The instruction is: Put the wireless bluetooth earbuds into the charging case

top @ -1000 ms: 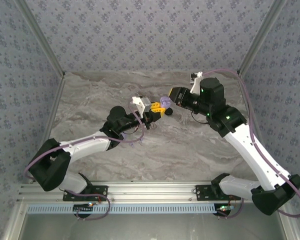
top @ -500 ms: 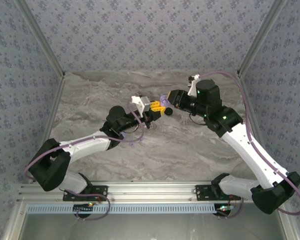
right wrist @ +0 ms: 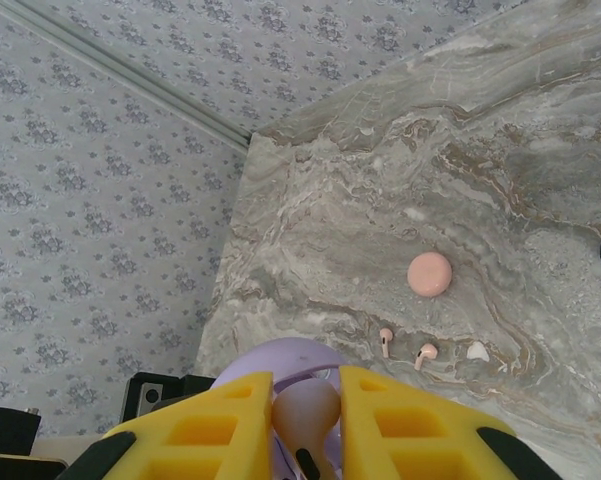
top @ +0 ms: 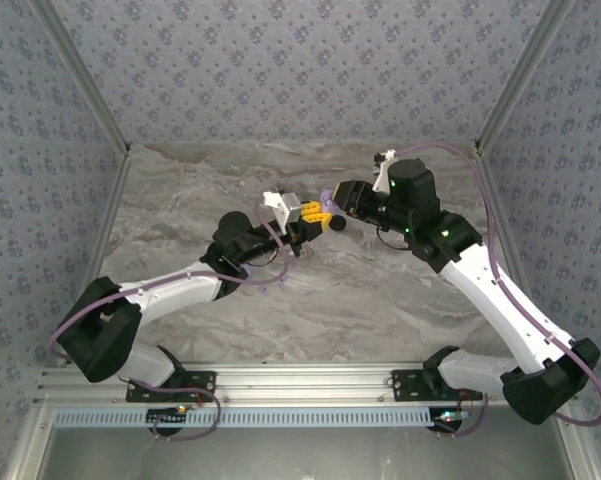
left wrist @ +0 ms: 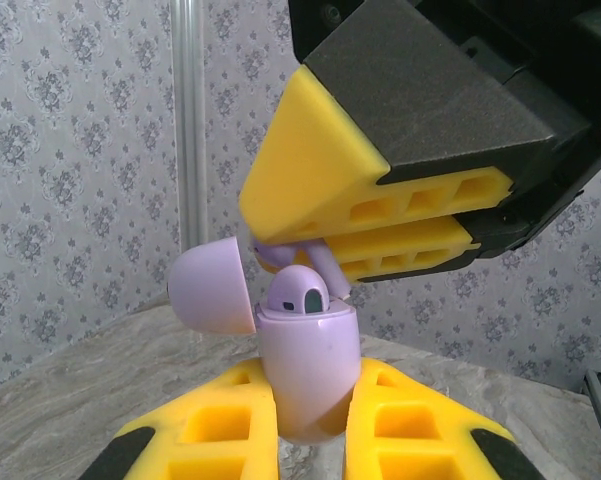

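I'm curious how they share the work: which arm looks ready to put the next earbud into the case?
Right. Its gripper pinches an earbud directly over the open case, which the left gripper is busy gripping.

Bright, even light falls from above, leaving faint soft shadows under the arms [top: 180,285] on the marble table [top: 360,300]. Wrist views are sharp, nearest edges slightly soft.

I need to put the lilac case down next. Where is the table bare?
Bare: the table between left arm and right arm, and the strip along the back wall. Crowded: mid-table, where the left gripper holds the lilac case under the lilac earbud in the right gripper, and around the pink disc and pink earbuds.
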{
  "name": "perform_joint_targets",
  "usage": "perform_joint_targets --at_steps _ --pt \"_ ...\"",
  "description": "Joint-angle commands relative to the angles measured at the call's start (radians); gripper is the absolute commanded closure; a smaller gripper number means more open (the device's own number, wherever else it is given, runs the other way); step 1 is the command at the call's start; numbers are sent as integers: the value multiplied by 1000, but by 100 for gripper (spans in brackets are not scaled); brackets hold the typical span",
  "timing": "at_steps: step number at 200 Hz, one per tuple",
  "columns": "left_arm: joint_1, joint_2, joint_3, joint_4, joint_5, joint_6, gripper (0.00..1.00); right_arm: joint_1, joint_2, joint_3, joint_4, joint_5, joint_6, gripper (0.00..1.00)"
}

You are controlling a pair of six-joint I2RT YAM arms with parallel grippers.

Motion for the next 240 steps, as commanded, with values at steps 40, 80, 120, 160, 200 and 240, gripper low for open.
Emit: perform_joint_targets --at_steps 40,80,120,160,200,240 --pt "-6 33 28 75 -33 -58 100 12 -24 0 65 48 -26 78" --pt "-6 62 30 124 -40 -110 100 24 -20 -4 102 74 -40 78" --pt "-6 73 30 155 -47 -150 100 27 -17 -28 125 99 -51 78" --pt "-12 86 31 188 -58 -194 100 28 -9 -47 146 114 -57 78" --pt "-20 99 39 189 -61 -204 100 30 -6 -45 154 118 -63 78" --pt "-21 108 46 194 -69 -232 100 30 -5 -48 156 125 -74 78"
